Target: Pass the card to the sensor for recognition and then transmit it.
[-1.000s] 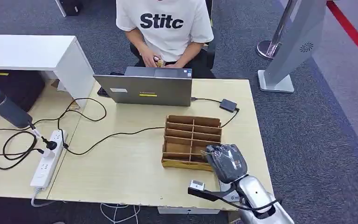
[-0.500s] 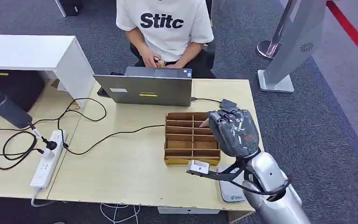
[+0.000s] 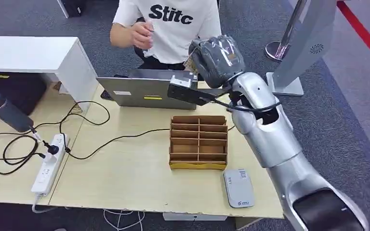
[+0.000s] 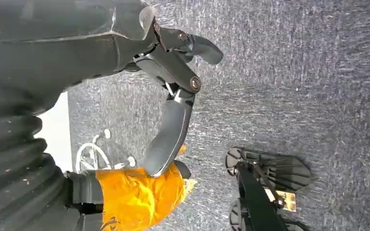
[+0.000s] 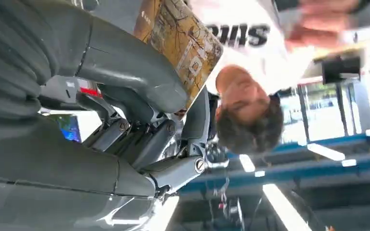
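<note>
A light wooden table [image 3: 125,173] stands on dark grey carpet, and a person in a white shirt [image 3: 173,24] sits at its far side behind a grey laptop [image 3: 149,92].

The right hand [image 3: 217,55] is lifted high over the far end of the table, close to the person. Its thumb and fingers are clamped on a card [image 5: 183,41] with a brown and yellow picture on it. The card sticks out past the fingers, toward the person.

Below the arm sits a wooden box with little slots [image 3: 198,142]. Near the table's front edge, just beside the box, lies a flat grey card reader [image 3: 238,187]. On the left of the table are a white power strip [image 3: 50,163] and black cables.

The left hand [image 4: 173,91] hangs over the carpet. Its fingers are loosely curled, apart, and hold nothing.
</note>
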### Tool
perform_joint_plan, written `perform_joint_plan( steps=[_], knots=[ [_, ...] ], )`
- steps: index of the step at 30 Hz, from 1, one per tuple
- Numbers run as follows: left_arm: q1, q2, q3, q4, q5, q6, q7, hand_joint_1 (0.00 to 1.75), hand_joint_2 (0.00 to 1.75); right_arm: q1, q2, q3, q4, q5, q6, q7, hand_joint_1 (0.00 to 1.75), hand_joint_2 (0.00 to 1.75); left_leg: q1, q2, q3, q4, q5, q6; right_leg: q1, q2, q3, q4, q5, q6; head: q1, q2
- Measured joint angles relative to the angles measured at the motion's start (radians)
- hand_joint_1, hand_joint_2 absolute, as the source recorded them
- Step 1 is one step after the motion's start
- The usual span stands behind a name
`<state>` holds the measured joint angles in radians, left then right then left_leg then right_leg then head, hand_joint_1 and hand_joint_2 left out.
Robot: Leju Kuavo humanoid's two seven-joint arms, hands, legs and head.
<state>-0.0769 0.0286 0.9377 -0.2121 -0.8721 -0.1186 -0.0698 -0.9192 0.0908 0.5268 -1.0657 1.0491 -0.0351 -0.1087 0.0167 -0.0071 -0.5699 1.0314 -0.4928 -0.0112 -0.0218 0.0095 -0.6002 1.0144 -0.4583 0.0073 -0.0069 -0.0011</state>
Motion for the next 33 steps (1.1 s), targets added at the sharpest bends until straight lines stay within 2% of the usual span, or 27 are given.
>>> perform_joint_plan(
  steps=[6, 12, 13, 14, 16, 23, 28, 33],
  knots=[
    [-0.002, 0.000, -0.006, 0.000, -0.014, -0.008, 0.000, 0.00, 1.75, -0.057, 0.058, 0.008, 0.170, -0.001, -0.003, 0.004, 1.75, 1.75, 0.000, 0.000, -0.001, 0.000, 0.000, 0.000, 0.000, 0.000, -0.001, 0.000, 0.000, 0.000, 0.000, 0.000],
    [-0.004, 0.000, -0.006, 0.000, -0.024, -0.013, 0.000, 0.00, 1.75, -0.076, 0.096, 0.021, 0.250, -0.002, -0.004, 0.004, 1.75, 1.75, 0.000, 0.000, -0.001, 0.000, 0.000, 0.000, 0.000, 0.000, -0.001, 0.000, 0.000, 0.000, 0.000, 0.000],
    [-0.004, 0.000, -0.006, 0.000, -0.025, -0.013, 0.001, 0.00, 1.75, -0.079, 0.100, 0.023, 0.258, -0.002, -0.004, 0.004, 1.47, 1.75, 0.000, 0.000, -0.001, 0.000, 0.000, 0.000, 0.000, 0.000, -0.001, 0.000, 0.000, 0.000, 0.000, 0.000],
    [-0.004, 0.000, -0.006, 0.000, -0.026, -0.013, 0.002, 0.00, 1.75, -0.080, 0.104, 0.023, 0.263, -0.002, -0.004, 0.004, 0.00, 1.75, 0.000, 0.000, -0.001, 0.000, 0.000, 0.000, 0.000, 0.000, -0.001, 0.000, 0.000, 0.000, 0.000, 0.000],
    [-0.005, 0.000, -0.006, 0.000, -0.026, -0.013, 0.003, 0.00, 1.75, -0.084, 0.109, 0.025, 0.271, -0.005, -0.003, 0.003, 0.00, 1.75, 0.000, 0.000, -0.001, 0.000, 0.000, 0.000, 0.000, 0.000, -0.001, 0.000, 0.000, 0.000, 0.000, 0.000],
    [-0.005, 0.000, -0.006, 0.000, -0.034, -0.014, 0.003, 0.00, 1.75, -0.089, 0.127, 0.015, 0.290, -0.160, 0.051, -0.075, 0.00, 1.75, 0.000, 0.000, -0.001, 0.000, 0.000, 0.000, 0.000, 0.000, -0.001, 0.000, 0.000, 0.000, 0.000, 0.000],
    [-0.004, 0.001, -0.006, 0.000, -0.038, -0.013, 0.003, 0.00, 1.75, -0.089, 0.128, -0.021, 0.298, -0.262, 0.089, -0.108, 0.00, 1.75, 0.000, 0.000, -0.001, 0.000, 0.000, 0.000, 0.000, 0.000, -0.001, 0.000, 0.000, 0.000, 0.000, 0.000],
    [-0.002, 0.001, -0.006, 0.000, -0.043, -0.013, -0.001, 0.00, 1.75, -0.088, 0.115, -0.090, 0.328, -0.401, 0.121, -0.141, 0.00, 1.75, 0.000, -0.001, -0.001, 0.000, 0.000, 0.000, 0.000, 0.000, -0.001, -0.001, 0.000, 0.000, 0.000, 0.000]
  ],
)
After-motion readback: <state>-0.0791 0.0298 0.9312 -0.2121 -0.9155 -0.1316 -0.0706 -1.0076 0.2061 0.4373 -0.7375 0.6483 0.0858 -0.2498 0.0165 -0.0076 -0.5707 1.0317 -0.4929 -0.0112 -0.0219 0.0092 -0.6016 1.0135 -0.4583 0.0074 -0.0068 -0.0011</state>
